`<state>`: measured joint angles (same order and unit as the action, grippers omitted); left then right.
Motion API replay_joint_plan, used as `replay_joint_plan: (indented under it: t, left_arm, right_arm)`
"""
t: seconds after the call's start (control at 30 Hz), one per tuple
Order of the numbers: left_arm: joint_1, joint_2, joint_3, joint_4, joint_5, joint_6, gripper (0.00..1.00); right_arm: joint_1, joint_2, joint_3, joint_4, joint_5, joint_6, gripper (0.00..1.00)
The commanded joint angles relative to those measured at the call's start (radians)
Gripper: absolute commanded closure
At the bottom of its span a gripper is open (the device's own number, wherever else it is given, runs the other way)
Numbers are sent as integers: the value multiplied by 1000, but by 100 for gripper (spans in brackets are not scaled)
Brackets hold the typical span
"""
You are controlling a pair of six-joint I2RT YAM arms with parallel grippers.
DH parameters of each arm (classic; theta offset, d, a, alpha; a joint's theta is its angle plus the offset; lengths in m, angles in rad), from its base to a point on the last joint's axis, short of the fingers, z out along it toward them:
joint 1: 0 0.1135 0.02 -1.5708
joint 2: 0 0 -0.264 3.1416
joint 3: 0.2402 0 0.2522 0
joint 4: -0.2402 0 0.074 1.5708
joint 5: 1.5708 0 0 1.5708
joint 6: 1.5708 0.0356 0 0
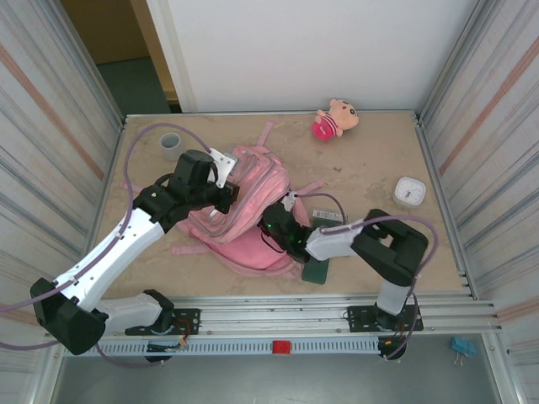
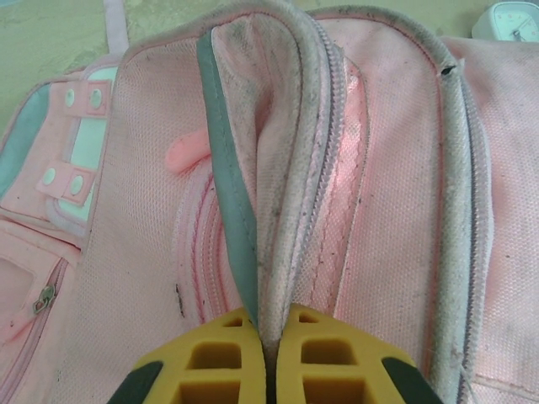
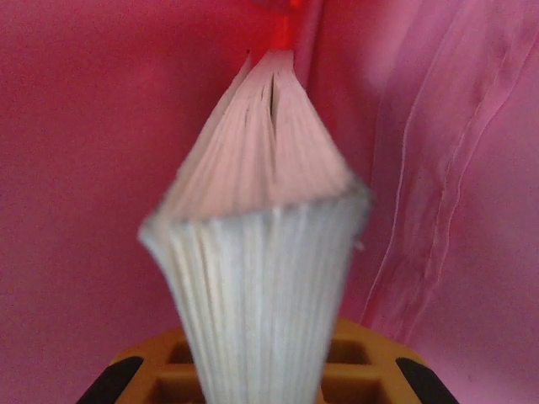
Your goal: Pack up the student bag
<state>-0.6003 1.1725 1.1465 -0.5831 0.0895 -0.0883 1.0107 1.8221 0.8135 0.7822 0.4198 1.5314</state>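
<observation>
The table (image 1: 370, 285) is a pale board with walls on three sides, and the student bag (image 1: 248, 215) lies slumped near its middle, a little toward the near edge, with its straps trailing on the board. The bag is pink with grey-white zipper trim, and its mouth faces right. The left gripper (image 2: 268, 337) comes at the bag from the left, its yellow fingers pressed together on the raised zipper rim and pinching that fold of fabric upright. The right gripper (image 1: 282, 229) reaches in from the right, its tip at the bag's mouth. It is clamped on a book (image 3: 261, 252), whose fanned pages point into the pink lining that surrounds it. A pink doll (image 1: 335, 119) lies at the far edge, well apart from the bag. A white clock (image 1: 409, 191) sits to the right. A small grey cup (image 1: 172, 145) stands at the far left.
</observation>
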Motion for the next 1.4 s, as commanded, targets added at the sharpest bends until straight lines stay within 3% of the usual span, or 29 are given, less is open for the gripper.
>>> replay_joint_plan:
  t: [0.0,0.13,0.27,0.37,0.7,0.93,1.17,1.3,1.33,1.37]
  left_arm:
    - [9,-58,39,141,42,-25,100]
    - [13,-63,42,143,44,-31,100]
    - [13,-62,39,132,5,-21,100]
    - [15,-58,37,112,-28,-6,100]
    - [35,-58,9,73,-104,41,100]
    - [35,-86,-15,16,-85,170,100]
    - [34,-137,-50,-135,-39,480,100]
    - [33,-128,-60,-291,-8,652,100]
    - [32,-119,-63,-338,-23,686,99]
    - [30,-108,-65,-381,-40,711,91]
  right_arm:
    - [8,92,84,55,43,77,90]
    - [10,158,136,-8,51,127,82]
    - [8,145,119,-93,49,168,62]
    - [2,107,68,-135,29,199,54]
    - [2,-193,-145,-283,-15,141,43]
    - [-31,-530,-214,-556,-63,-68,41]
    - [-95,-878,-200,-873,-165,-370,37]
    - [-183,-992,-169,-993,-286,-539,36]
    - [-209,-1006,-157,-1029,-320,-574,36]
    - [-235,-1012,-147,-1058,-357,-608,36]
